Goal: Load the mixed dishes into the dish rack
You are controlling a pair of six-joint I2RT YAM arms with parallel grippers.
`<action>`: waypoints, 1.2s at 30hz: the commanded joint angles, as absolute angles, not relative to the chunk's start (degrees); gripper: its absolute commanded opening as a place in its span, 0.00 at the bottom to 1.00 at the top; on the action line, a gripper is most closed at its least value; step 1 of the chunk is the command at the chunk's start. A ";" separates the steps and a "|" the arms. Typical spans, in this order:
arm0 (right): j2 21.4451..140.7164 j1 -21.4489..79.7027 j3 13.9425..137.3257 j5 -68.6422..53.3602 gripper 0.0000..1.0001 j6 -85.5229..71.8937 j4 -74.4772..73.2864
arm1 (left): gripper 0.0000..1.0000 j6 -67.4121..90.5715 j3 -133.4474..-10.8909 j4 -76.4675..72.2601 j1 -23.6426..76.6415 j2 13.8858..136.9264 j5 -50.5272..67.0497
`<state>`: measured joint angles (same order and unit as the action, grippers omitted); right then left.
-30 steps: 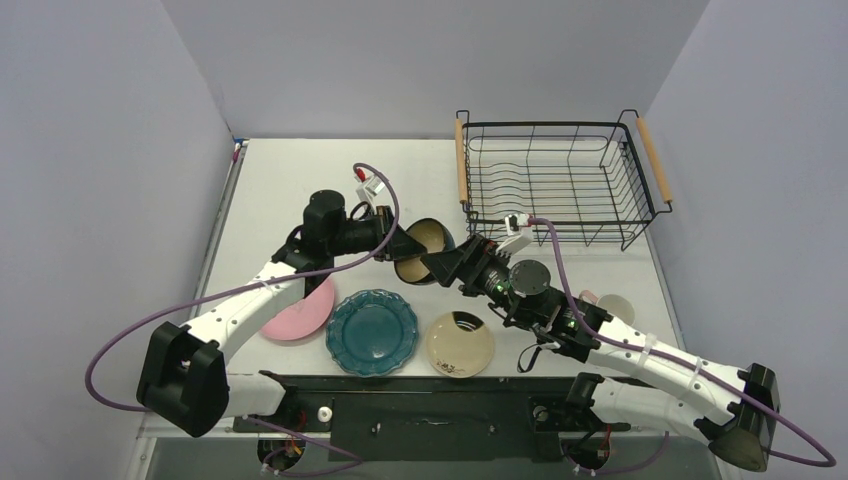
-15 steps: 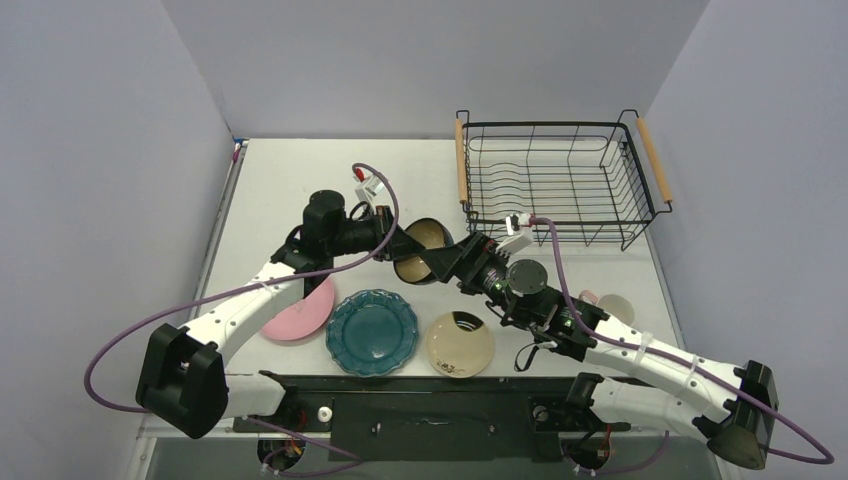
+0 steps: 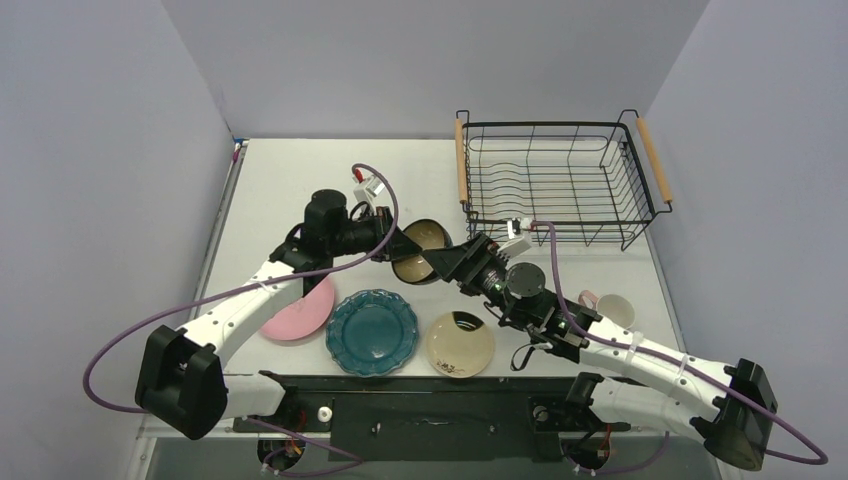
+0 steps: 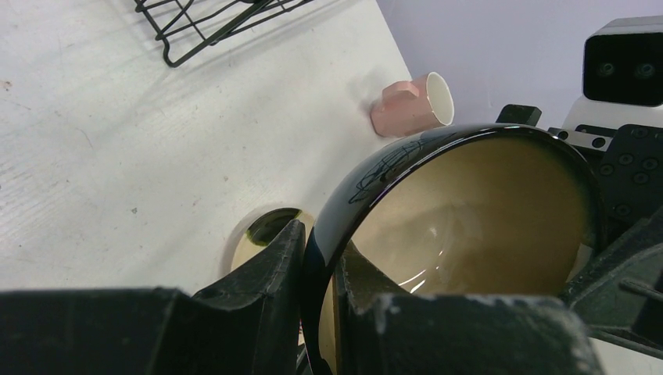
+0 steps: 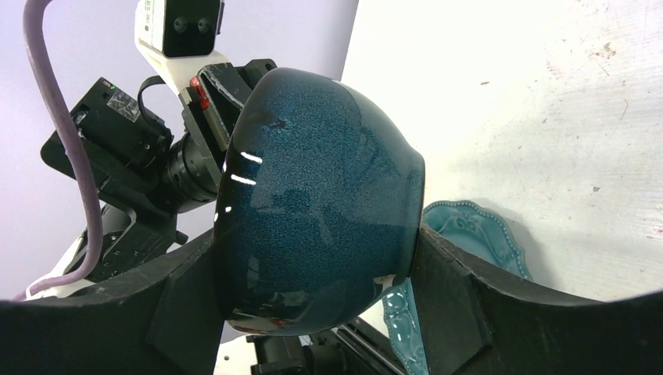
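Observation:
The dark-teal bowl (image 3: 420,250) with a beige inside is held up on its side over the middle of the table. My left gripper (image 3: 398,245) is shut on its rim, one finger inside and one outside (image 4: 320,266). My right gripper (image 3: 440,262) reaches it from the right, and its two fingers press on opposite sides of the bowl (image 5: 320,203). The pink plate (image 3: 300,318), teal scalloped plate (image 3: 371,332) and cream dish (image 3: 460,344) lie along the near edge. The pink cup (image 3: 610,308) stands upright at the right. The dish rack (image 3: 560,180) stands at the back right with nothing in it.
The left arm's camera and cable (image 5: 156,156) sit close behind the bowl. The teal plate (image 5: 477,234) lies to the front left of the right gripper. Purple walls close in the table on three sides.
My right gripper has drawn its jaws in against the bowl's sides. The left gripper and the bowl have stayed put.

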<state>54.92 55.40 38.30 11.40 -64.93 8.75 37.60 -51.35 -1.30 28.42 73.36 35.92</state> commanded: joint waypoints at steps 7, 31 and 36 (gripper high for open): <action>53.44 53.26 35.25 9.80 0.00 -70.51 20.42 | 0.28 37.92 -57.41 -0.14 29.50 72.92 36.75; 47.66 48.24 29.27 7.21 0.00 -76.31 26.07 | 0.95 38.34 -59.41 1.92 30.67 72.48 35.23; 47.10 47.19 29.70 6.51 0.00 -76.55 25.08 | 0.97 34.83 -62.39 8.53 30.51 72.11 30.67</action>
<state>49.71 48.03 28.21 7.14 -74.87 16.21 38.39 -57.36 4.43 30.44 73.82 34.70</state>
